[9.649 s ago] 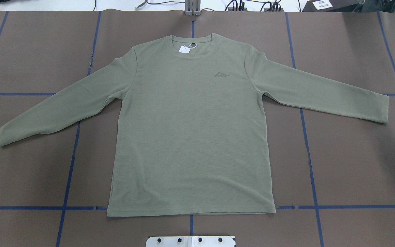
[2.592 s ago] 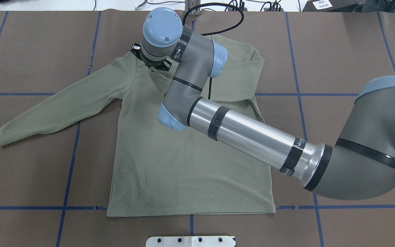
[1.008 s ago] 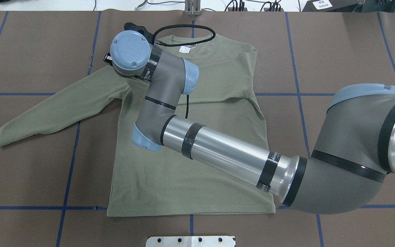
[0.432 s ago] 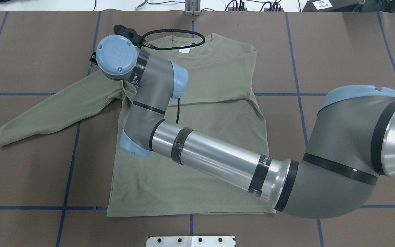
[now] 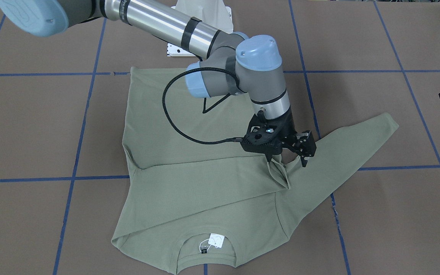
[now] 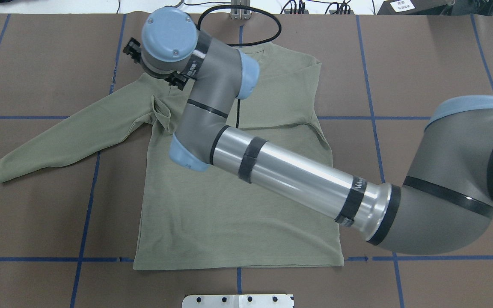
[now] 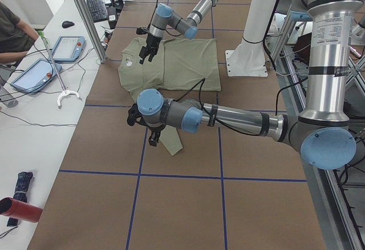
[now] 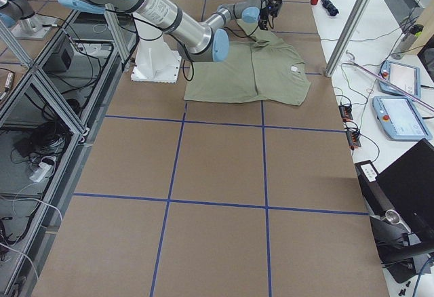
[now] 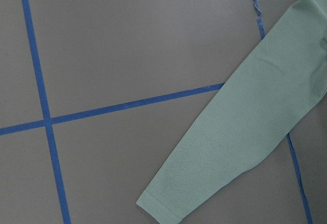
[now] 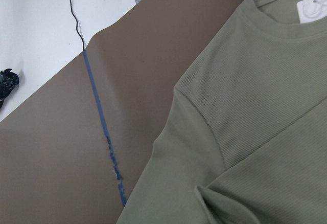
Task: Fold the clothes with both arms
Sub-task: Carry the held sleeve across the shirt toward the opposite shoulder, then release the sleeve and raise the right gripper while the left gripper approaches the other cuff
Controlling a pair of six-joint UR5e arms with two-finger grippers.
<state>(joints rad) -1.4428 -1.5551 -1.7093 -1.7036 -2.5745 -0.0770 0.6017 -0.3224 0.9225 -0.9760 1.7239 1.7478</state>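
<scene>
table (image 6: pixel 443 64): brown mat, gridded by blue tape lines (image 6: pixel 86 214) | shirt (image 6: pixel 238 214): laid flat mid-table in overhead view, collar at 12, hem at 6 | one sleeve (image 6: pixel 71 132): stretched out toward 8 | other sleeve (image 6: pixel 272 107): folded across chest, bunched at 10 | white base plate (image 6: pixel 238 300): seen at 6 edge

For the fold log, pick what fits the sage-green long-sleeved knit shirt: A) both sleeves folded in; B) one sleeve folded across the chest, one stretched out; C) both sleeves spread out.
B: on the sage-green long-sleeved knit shirt, one sleeve lies across the chest while the other sleeve stretches out to the side.
</scene>
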